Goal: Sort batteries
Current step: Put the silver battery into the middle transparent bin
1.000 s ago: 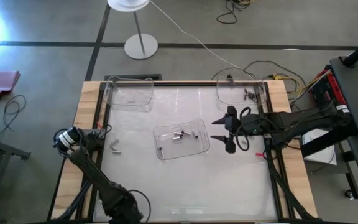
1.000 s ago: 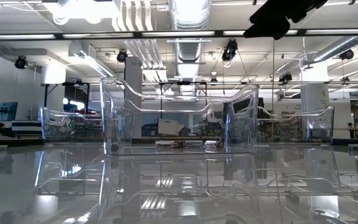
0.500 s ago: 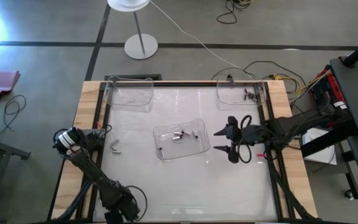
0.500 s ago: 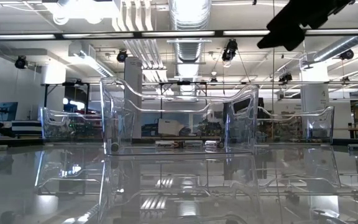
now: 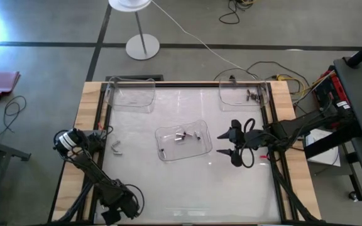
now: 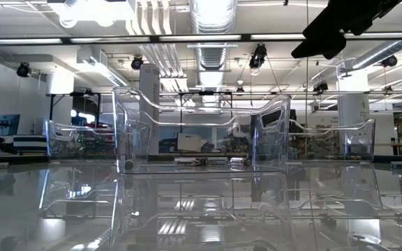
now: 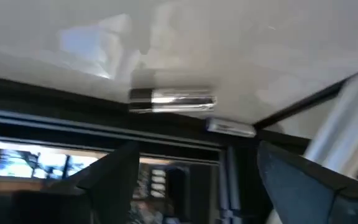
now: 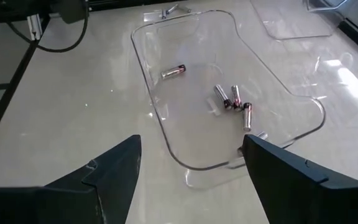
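Observation:
Several batteries point(image 8: 221, 94) lie on the floor of a clear tray point(image 5: 197, 149) at the table's middle. My right gripper point(image 5: 233, 144) hovers open just right of that tray, above the table, with nothing between its fingers; it shows at the low view's top right point(image 6: 332, 33). Two more batteries point(image 5: 116, 147) lie loose on the table near the left edge. My left gripper point(image 7: 197, 180) stands open near the table's near-left corner, away from them, and touches neither. Other batteries point(image 5: 252, 95) lie in the far-right clear tray point(image 5: 231, 100).
Another clear tray point(image 5: 131, 95) stands at the far left of the table. Dark rails point(image 5: 102, 119) frame the table's left and right sides. A lamp stand point(image 5: 142, 45) and cables lie on the floor beyond the far edge.
My right gripper has moved toward the table's near edge and a little to the right, staying open and above the table beside the middle tray.

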### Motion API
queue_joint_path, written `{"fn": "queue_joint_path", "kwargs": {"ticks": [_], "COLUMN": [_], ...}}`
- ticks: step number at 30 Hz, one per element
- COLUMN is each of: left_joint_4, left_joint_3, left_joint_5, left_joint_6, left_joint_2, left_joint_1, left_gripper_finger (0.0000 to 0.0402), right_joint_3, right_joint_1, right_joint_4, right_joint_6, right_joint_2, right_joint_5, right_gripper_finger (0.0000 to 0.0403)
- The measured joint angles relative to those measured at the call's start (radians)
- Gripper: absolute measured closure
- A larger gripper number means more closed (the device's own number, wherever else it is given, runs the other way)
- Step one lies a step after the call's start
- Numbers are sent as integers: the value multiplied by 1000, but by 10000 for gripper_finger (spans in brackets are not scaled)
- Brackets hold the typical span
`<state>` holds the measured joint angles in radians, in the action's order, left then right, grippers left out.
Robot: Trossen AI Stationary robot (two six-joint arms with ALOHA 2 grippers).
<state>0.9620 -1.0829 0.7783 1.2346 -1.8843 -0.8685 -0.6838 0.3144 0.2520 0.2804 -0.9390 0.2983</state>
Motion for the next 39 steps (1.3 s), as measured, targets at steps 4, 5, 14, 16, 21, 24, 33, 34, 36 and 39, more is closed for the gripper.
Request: {"fn": "queue_joint_path", "kwargs": {"ticks": [4,5,14,16,21,24,33,34,36,39], "left_joint_4": [-51,-51,-68,-102,-133,-133,-174,-180,-189,-193], "left_joint_3": [22,24,93,113,131,147,163,163,163,163], "left_joint_5": [11,11,46,51,44,44,48,50,48,27], "left_joint_6": [7,6,7,13,16,16,39,42,59,69], "left_joint_2": [0,0,0,0,0,0,0,0,-1,-8], "left_joint_1": [42,52,77,77,77,71,37,29,17,5], "left_gripper_finger": [93,94,95,95,95,95,95,95,95,95], "right_joint_3": [0,0,2,2,2,2,3,3,3,3], "right_joint_1": [0,0,2,2,5,5,4,4,4,4], "right_joint_4": [0,0,2,1,5,5,5,5,5,5], "right_joint_6": [-3,-3,20,25,49,51,62,62,62,62], "right_joint_2": [0,0,0,0,0,0,0,0,0,0], "right_joint_5": [0,0,-1,-1,-9,-10,-10,-10,-10,-10], "right_gripper_finger": [129,130,128,126,126,130,129,128,130,135]}}
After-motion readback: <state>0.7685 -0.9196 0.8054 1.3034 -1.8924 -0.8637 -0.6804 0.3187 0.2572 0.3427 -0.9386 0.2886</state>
